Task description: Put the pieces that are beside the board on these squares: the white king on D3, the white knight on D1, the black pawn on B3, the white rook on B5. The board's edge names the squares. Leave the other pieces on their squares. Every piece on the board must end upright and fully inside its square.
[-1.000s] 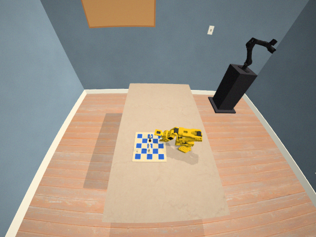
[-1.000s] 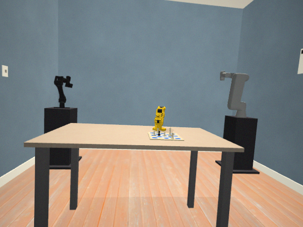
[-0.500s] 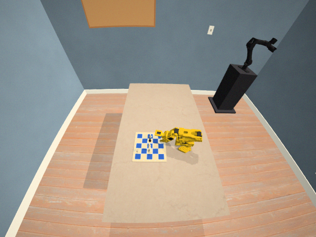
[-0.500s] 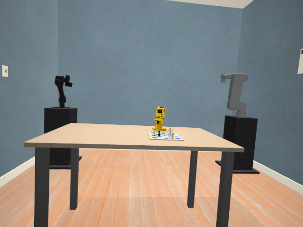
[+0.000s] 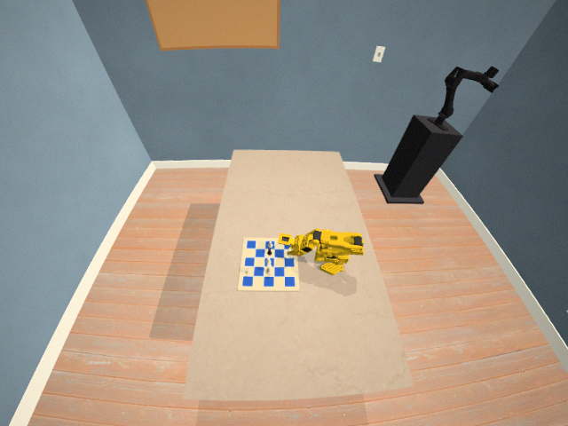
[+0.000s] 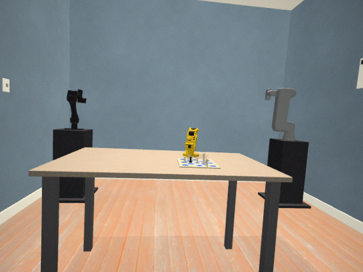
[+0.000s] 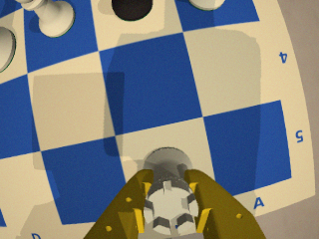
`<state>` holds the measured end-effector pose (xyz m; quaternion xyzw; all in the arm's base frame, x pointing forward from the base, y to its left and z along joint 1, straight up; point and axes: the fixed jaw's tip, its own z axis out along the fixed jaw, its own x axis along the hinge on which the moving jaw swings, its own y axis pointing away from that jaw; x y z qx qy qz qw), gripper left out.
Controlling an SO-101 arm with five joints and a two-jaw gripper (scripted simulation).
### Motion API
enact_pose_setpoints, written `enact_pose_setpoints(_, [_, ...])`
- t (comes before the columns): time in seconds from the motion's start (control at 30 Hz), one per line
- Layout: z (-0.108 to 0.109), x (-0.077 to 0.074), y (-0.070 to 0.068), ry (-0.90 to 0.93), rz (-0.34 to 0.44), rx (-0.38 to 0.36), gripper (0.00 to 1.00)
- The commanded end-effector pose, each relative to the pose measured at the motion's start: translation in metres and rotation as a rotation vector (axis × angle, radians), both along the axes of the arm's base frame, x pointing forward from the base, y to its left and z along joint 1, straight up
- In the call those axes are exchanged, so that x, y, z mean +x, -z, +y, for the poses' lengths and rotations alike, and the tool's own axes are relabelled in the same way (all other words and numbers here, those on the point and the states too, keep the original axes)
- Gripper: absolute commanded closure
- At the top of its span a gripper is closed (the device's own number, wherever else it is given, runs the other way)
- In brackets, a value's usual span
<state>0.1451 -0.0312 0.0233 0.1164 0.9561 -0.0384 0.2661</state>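
My gripper (image 7: 170, 182) (image 5: 288, 251) is shut on the white rook (image 7: 170, 207), seen from above between the yellow fingers. The rook's base sits low over the cream square B5 of the blue and cream board (image 7: 275, 103) (image 5: 240, 287) (image 6: 216, 167), in the row marked 5 near the board's edge. The black pawn (image 5: 270, 250) (image 6: 190, 160) stands upright on B3. Another white piece (image 7: 4, 47) shows only partly at the left edge.
The board lies on a long beige table (image 5: 293, 330) (image 6: 117, 164), with the arm's yellow base (image 5: 336, 245) just beside the board. Further white pieces (image 5: 267, 266) stand on the board's middle squares. Two other robot arms on black pedestals (image 6: 71, 146) (image 6: 288, 164) stand off the table.
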Motion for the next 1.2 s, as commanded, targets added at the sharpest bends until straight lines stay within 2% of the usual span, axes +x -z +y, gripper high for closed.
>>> enact_pose_setpoints(0.0, [0.001,-0.0006,0.0016,0.001,0.004,0.005,1.0])
enact_pose_setpoints(0.57, [0.0008,-0.0001,0.0006,0.001,0.003,0.005,1.0])
enact_pose_setpoints(1.17, [0.0008,-0.0001,0.0006,0.001,0.003,0.005,0.89])
